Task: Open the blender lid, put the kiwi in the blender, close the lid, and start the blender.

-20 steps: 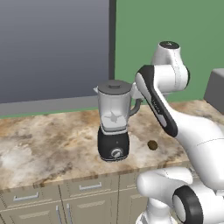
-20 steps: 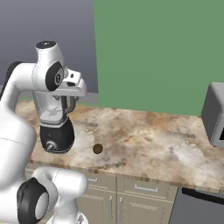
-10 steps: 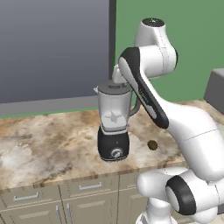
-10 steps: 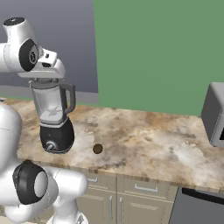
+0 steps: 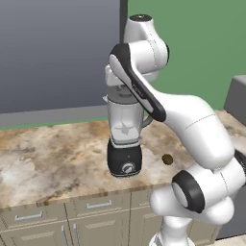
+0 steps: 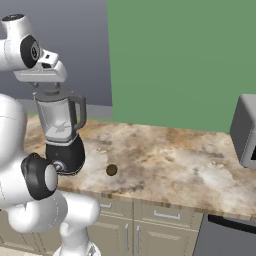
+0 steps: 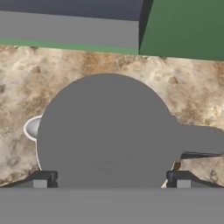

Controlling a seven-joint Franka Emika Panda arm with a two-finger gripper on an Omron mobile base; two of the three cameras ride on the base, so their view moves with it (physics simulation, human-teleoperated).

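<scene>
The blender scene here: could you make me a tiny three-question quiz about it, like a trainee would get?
1. True or false: the blender lid sits on the blender.
2. Where is the kiwi? A) inside the jar B) on the counter beside the blender C) between the gripper's fingers
3. Fill in: the gripper hovers over the lid with its jaws ____.

Key: 1 true; 2 B; 3 open

Blender lid (image 7: 107,131) hiding jar and most of kiwi (image 7: 176,166) in hand view; gripper (image 7: 111,179) fingertips barely, perhaps partly, visible
</scene>
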